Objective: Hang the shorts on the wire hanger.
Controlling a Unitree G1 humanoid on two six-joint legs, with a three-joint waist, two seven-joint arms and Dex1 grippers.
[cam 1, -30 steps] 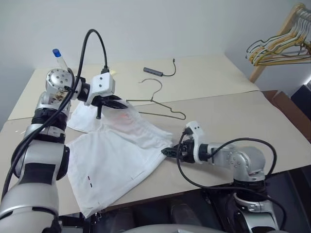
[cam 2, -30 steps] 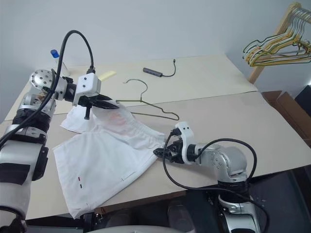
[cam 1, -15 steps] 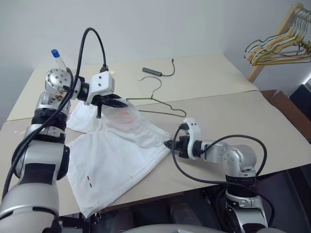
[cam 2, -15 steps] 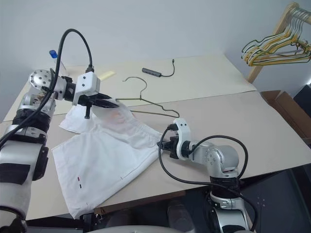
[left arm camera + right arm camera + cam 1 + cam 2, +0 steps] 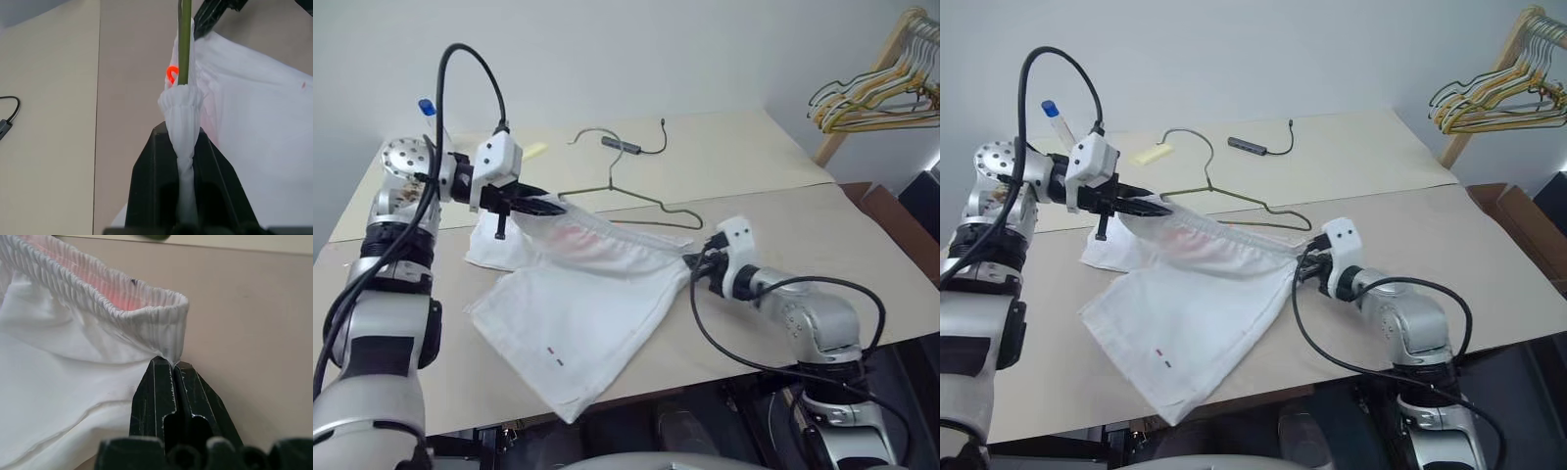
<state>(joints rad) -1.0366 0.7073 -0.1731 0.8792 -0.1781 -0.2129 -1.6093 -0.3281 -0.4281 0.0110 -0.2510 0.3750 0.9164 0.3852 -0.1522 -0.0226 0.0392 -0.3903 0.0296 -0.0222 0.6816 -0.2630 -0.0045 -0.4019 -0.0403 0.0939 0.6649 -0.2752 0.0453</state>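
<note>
We find the shorts spread on the table, waistband stretched taut between both arms, evidently to hold it open for threading. The left gripper is clamped on one bunched waistband end, with the wire hanger running alongside that fold (whether the wire itself is pinched, we cannot tell). The right gripper is closed on the opposite waistband corner. The hanger lies just beyond the waistband, its hook pointing away from the shorts.
</note>
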